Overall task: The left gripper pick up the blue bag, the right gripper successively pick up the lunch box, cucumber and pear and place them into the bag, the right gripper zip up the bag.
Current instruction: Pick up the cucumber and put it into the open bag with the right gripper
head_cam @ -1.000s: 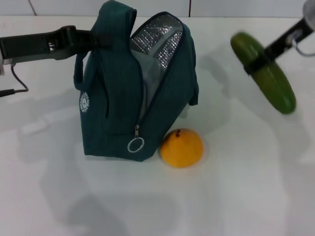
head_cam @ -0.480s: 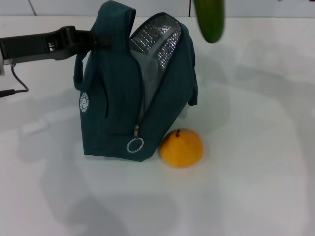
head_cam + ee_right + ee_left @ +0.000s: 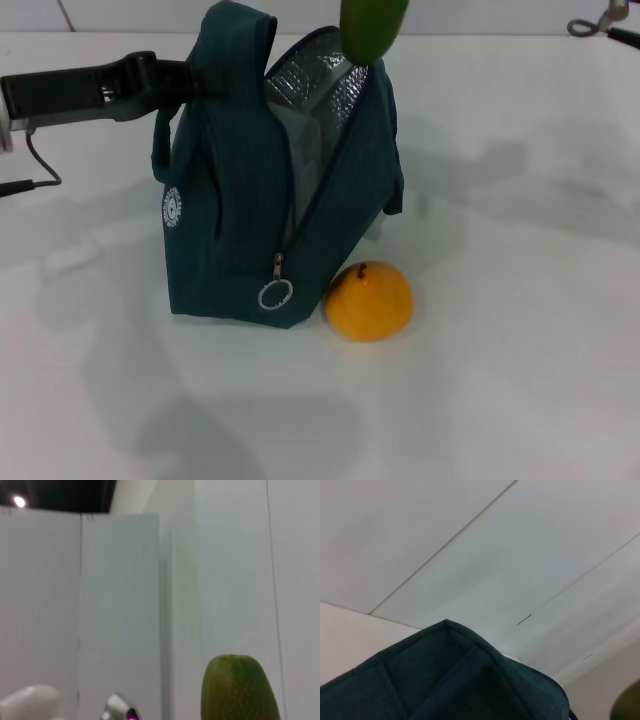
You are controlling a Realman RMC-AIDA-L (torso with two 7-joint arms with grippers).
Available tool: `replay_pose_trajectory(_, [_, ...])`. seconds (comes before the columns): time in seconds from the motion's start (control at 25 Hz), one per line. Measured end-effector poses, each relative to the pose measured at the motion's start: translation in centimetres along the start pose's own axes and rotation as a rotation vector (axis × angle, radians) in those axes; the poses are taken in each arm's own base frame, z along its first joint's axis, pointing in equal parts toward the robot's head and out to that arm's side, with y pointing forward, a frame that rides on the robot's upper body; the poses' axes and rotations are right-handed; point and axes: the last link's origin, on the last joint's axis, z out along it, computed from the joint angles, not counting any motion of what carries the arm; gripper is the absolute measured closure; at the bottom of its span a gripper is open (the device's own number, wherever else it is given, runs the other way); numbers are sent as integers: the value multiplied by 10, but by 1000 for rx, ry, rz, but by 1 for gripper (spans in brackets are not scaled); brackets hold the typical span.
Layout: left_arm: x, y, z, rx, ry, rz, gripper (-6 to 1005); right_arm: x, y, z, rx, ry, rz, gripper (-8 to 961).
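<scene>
Swung from right of frame to top centre above the blue bag mouth: cucumber, nearly ready to drop; left gripper pinching a handle, right jaws unseen.

Quick count: there was one bag, one pear and one cucumber, just its tip showing. Only one claw was visible, over at the bag's handle. One zip ring on the bag, one round logo too.
</scene>
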Motion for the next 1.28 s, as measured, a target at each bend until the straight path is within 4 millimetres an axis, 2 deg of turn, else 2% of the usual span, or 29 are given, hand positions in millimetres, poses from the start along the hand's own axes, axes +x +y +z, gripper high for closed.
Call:
replay_pose_trajectory(0.16, [2,2,0,-12,14,1,947,12,2,1,-24,-51,31,296])
replay_pose_trajectory(0.44, [2,1,-3,-12,23,-4,947,38,5,15,-51,-58,95,286])
replay_pose_trajectory(0.84, [1,0,-5,-11,35,-2,947,64,17,26,-86,10,141,271])
replay_pose_trajectory(1.28, [0,0,-4,-13,34,-4,947,92,20,31,-50,132,148,255])
